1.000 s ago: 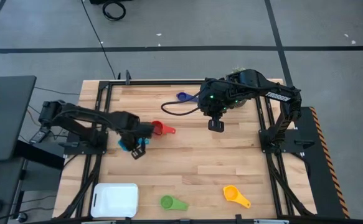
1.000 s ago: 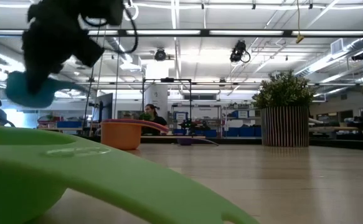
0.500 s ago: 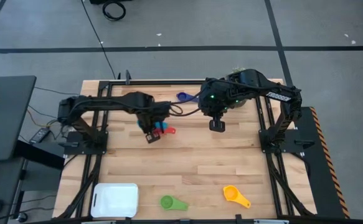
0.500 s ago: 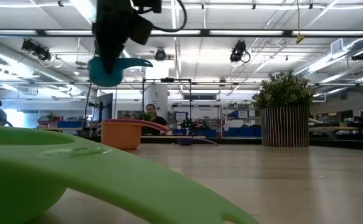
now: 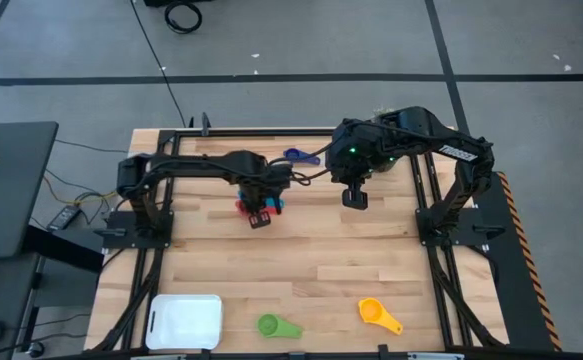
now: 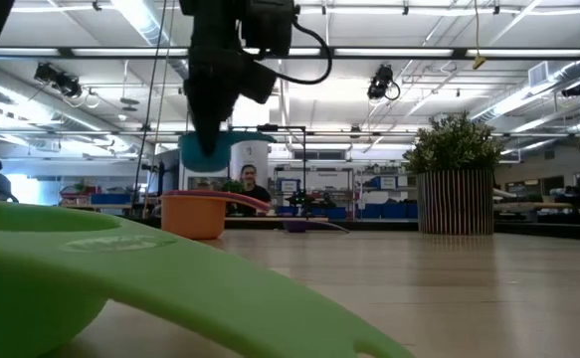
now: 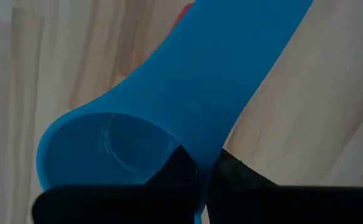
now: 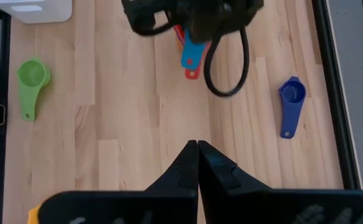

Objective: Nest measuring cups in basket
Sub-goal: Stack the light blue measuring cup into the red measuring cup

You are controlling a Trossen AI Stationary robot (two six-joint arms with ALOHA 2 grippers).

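The bright blue cup (image 7: 169,118) was up in the air, pinched by the left gripper (image 5: 262,213), fingers closed tight on its rim w/ the handle sticking out. It hung right over the red cup (image 5: 243,206), which sat on the table toward the far side. From table height the red one looked orange-ish, directly below the blue.

Right gripper (image 5: 355,199) hovered over the far-right part of the table, fingers pressed together, nothing in them.

Risks, as I judged it: the grip was on a thin rim edge, so the blue cup could twist or slip out if the arm jerked. If it dropped off-centre it'd likely sit cocked on the red cup's lip, or knock it sideways. The handles might also clash if not lined up.

Count: 5 cups visible — blue (held), red, dark navy (image 5: 293,156) near the far edge, green (image 5: 270,325) and yellow (image 5: 376,314) at the near edge. 1 basket (image 5: 184,322), near-left corner, nothing in it yet. 1 potted plant (image 6: 456,185) at the far-right.
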